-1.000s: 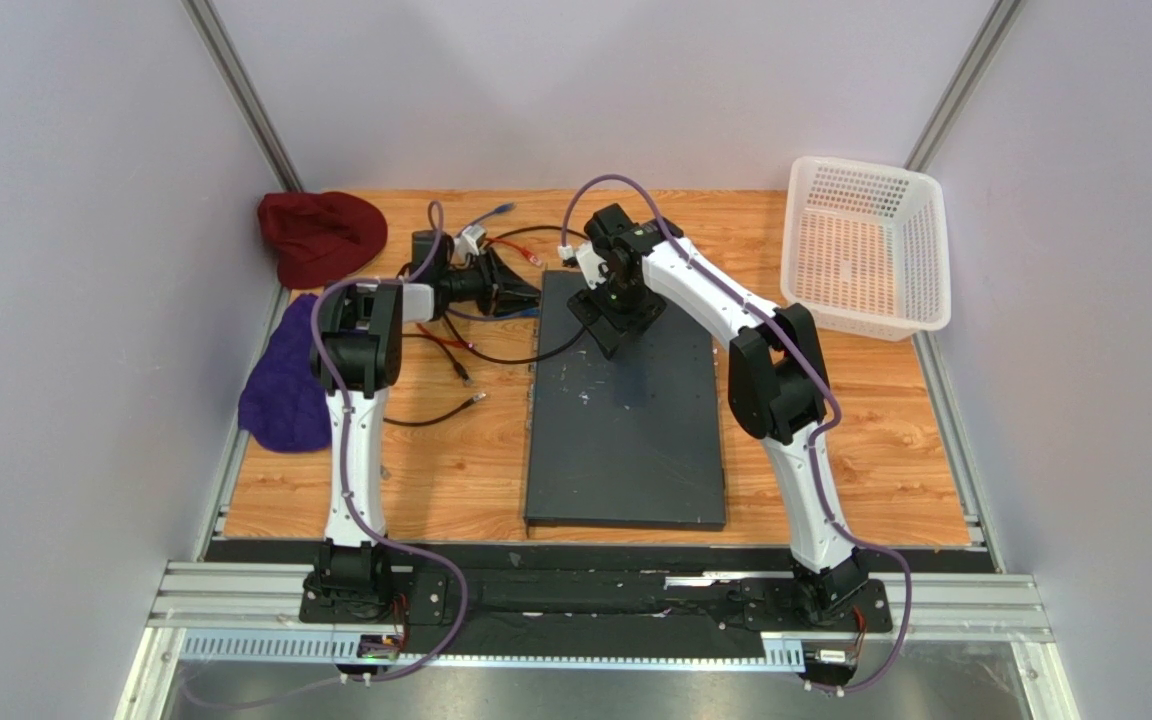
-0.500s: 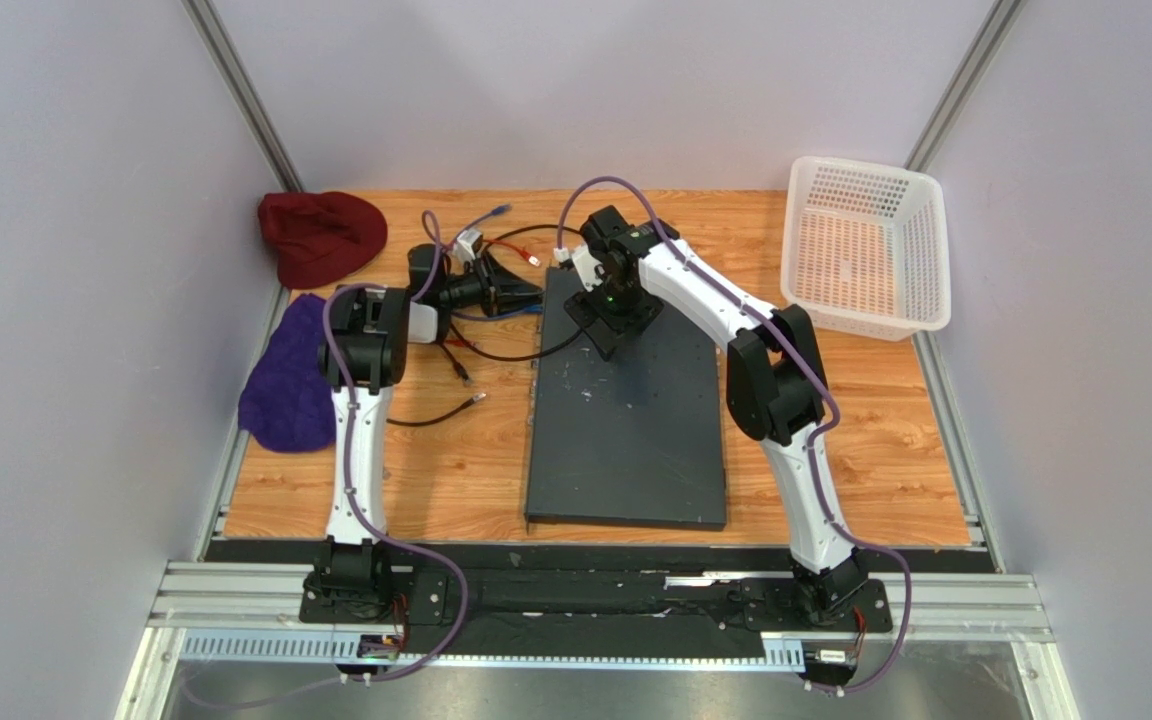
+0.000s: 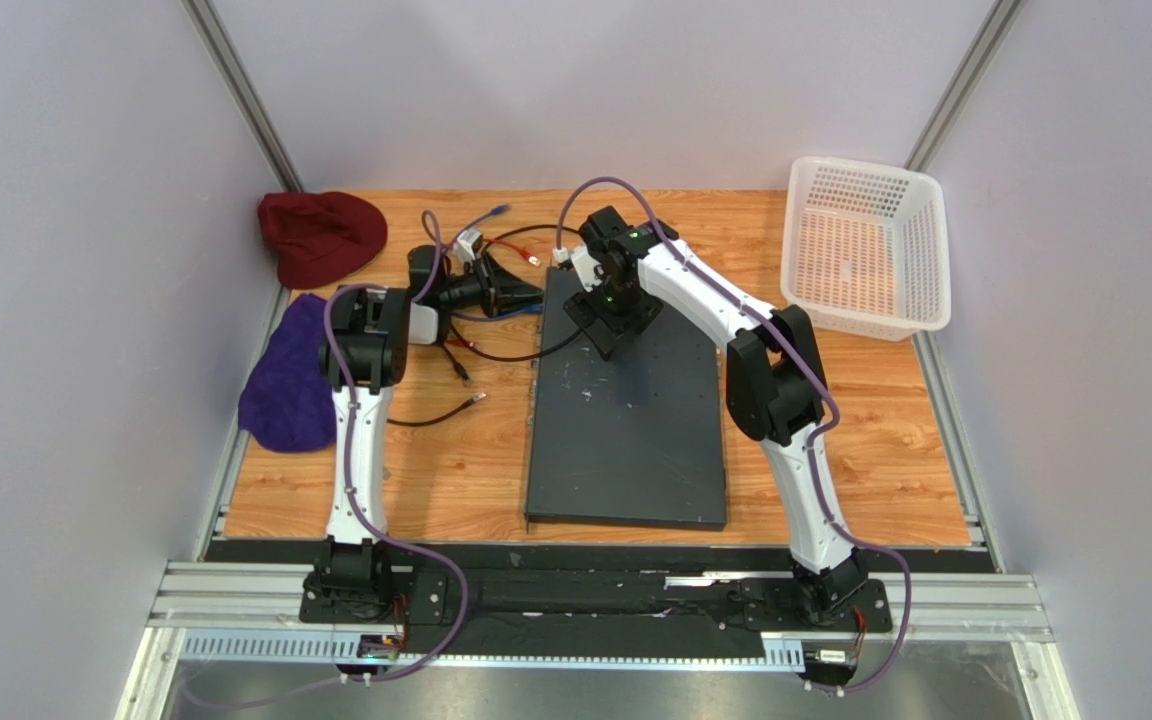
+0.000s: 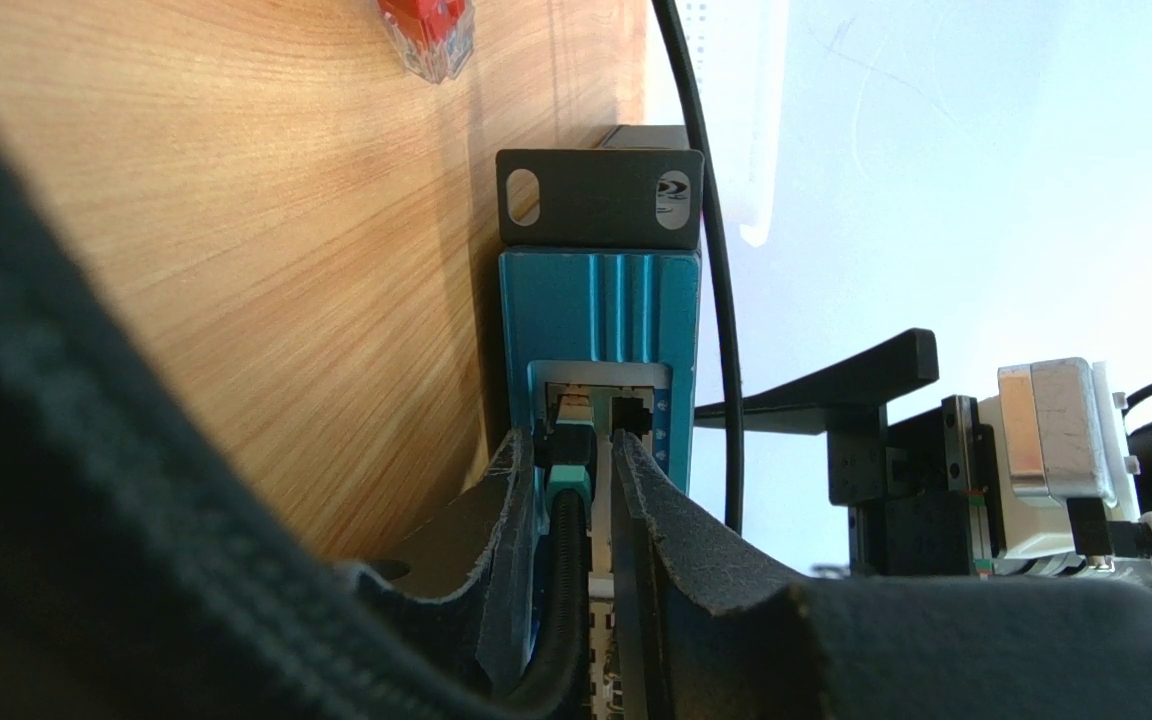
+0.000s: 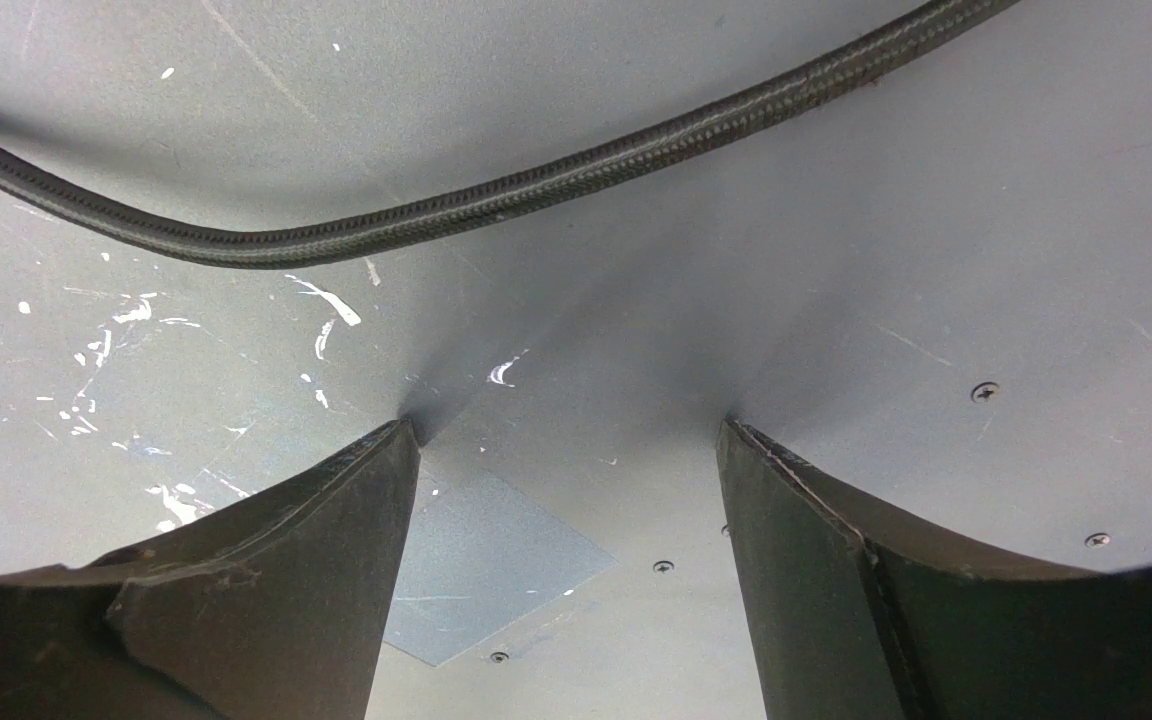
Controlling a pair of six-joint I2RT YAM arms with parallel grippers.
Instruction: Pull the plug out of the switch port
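**On the bench: left claw at the plug, right claw on the switch**

Mid-bench (image 3: 868,435), the switch (image 3: 627,435) is laid flat, its long side running away from the arm bases and white specks scattered over its grey top. At its far left corner the left claw (image 4: 575,450) is reached in sideways. From the left wrist, a teal face with a couple of ports is shown, with a black bracket (image 4: 597,195) beyond it. A teal plug (image 4: 569,462) on a black lead (image 4: 560,600) is seated in one port. The plug is flanked by both fingers (image 4: 515,525), one right up against it and the other maybe a sliver off. So that claw is narrowed a lot, but whether the plug is actually pinched can't be told.

Over the far end of the switch, the right claw (image 5: 567,428) is spread wide with nothing held, its tips down at the grey top and seemingly touching it. A braided cable (image 5: 462,203) is draped across the top just past them.

Off to the side, a red connector (image 4: 425,30) is left lying on the wood. A white basket (image 3: 863,248) is parked at the far right corner, and a red cloth (image 3: 321,236) and a purple cloth (image 3: 286,375) are bunched along the left edge.
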